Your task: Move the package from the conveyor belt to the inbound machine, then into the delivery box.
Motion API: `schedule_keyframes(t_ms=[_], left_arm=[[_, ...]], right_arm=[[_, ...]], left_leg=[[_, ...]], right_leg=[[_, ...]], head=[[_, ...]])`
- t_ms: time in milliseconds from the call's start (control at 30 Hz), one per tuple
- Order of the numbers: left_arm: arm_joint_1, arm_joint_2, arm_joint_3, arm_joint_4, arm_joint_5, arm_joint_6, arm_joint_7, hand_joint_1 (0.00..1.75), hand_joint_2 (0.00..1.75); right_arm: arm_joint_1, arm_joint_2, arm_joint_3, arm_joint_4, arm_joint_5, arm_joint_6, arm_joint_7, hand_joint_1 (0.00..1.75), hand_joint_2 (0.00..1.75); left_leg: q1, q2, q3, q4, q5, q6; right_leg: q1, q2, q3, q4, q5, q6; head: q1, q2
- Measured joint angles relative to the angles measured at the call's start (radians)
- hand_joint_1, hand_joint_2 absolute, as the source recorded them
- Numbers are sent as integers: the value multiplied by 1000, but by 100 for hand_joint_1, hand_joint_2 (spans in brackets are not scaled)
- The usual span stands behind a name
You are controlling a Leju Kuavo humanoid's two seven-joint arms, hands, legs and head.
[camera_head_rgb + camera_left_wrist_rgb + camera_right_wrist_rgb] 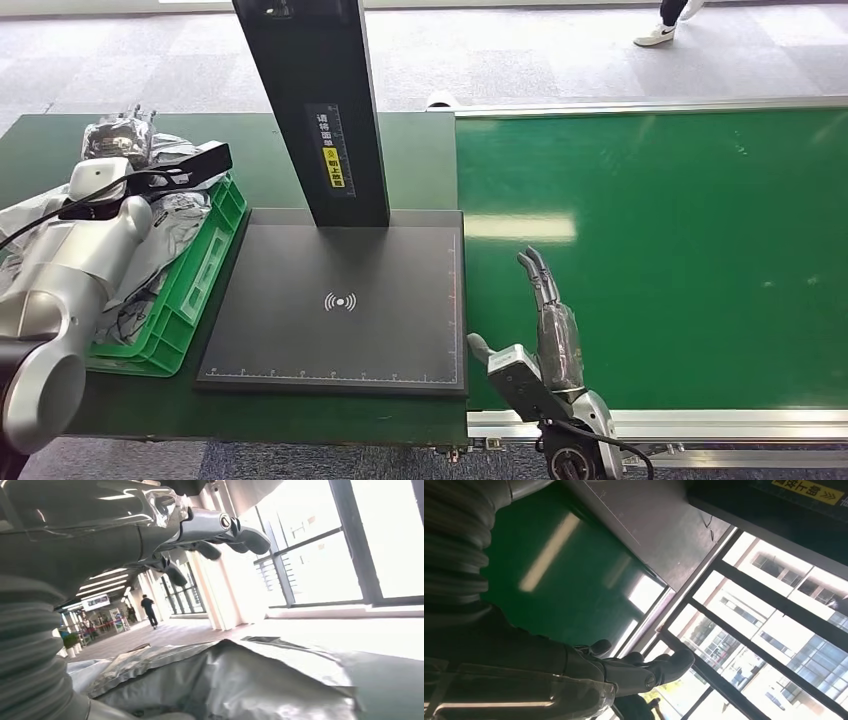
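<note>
Packages (150,215) half-hidden behind left hand (135,135), fingers' state unclear; right hand (545,310) fingers straight, empty, over conveyor belt (660,260).

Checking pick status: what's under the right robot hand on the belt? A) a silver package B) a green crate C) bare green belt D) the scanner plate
C: the right robot hand hangs, fingers straight, over bare conveyor belt, holding nothing.

Glossy green conveyor belt (680,250), matt black scanner plate (340,305), seemingly crinkly foil packages (175,225)
</note>
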State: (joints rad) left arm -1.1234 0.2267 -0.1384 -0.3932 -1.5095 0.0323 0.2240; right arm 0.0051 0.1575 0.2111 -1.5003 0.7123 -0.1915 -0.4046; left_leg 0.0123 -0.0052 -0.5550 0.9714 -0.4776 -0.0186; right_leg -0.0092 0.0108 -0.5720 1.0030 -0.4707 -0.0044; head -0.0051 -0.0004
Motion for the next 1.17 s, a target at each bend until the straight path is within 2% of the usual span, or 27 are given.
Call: schedule_keyframes(t_ms=[300, 500, 633, 667, 733, 767, 833, 933, 1033, 1167], left_arm=[[-1, -30, 5, -10, 31, 19, -23, 0, 175], [-2, -69, 75, -21, 194, -2, -100, 0, 175], [-1, -77, 92, -23, 221, -8, -122, 0, 175], [7, -86, 111, -40, 278, 1, -180, 0, 175], [45, -112, 161, -111, 469, 14, -350, 0, 175], [80, -130, 188, -176, 616, 13, -451, 0, 175], [161, -150, 200, -314, 857, -15, -526, 0, 175], [281, -166, 195, -492, 1087, -29, -546, 0, 175], [346, -168, 185, -592, 1130, -27, -546, 0, 175], [371, -168, 176, -646, 1148, -25, -550, 0, 175]], right_arm=[[0, 3, -7, 0, 3, 0, 1, 0, 175], [-5, 6, -10, 0, 3, 0, 1, 0, 175], [-6, 6, -10, 0, 3, 0, 1, 0, 175], [-6, 6, -11, 0, 2, 0, 1, 0, 175], [-7, 6, -12, 0, 0, 0, 1, 0, 175], [-8, 6, -13, 0, -1, 0, 1, 0, 175], [-11, 6, -13, 0, -6, -1, 2, 0, 175], [-17, 6, -14, 0, -11, -4, 5, 0, 175], [-19, 5, -14, 0, -13, -5, 6, 0, 175], [-19, 5, -14, 0, -13, -6, 7, 0, 175]], left_leg=[[0, 0, 0, 0, 0, 0], [0, 0, 0, 0, 0, 0], [0, 0, 0, 0, 0, 0], [0, 0, 0, 0, 0, 0], [0, 0, 0, 0, 0, 0], [0, 0, 0, 0, 0, 0], [0, 1, 0, 0, 0, 0], [0, 0, 0, 0, -1, 0], [0, -1, -1, 0, -1, 0], [0, -1, -1, 0, 0, 0]], right_leg=[[0, 0, 0, 0, 0, 0], [0, 0, 0, 0, 0, 0], [0, 0, 0, 0, 0, 0], [0, 0, 0, 0, 0, 0], [0, 0, 0, 0, 0, 0], [0, 0, 0, 0, 0, 0], [0, 0, 0, 0, 0, 0], [0, 1, 0, 0, 0, 0], [0, 0, 0, 0, 0, 0], [0, 0, 0, 0, 0, 0]], head=[[0, 0], [0, 0], [0, 0], [0, 0], [0, 0], [0, 0], [0, 0], [0, 0], [0, 0], [0, 0]])
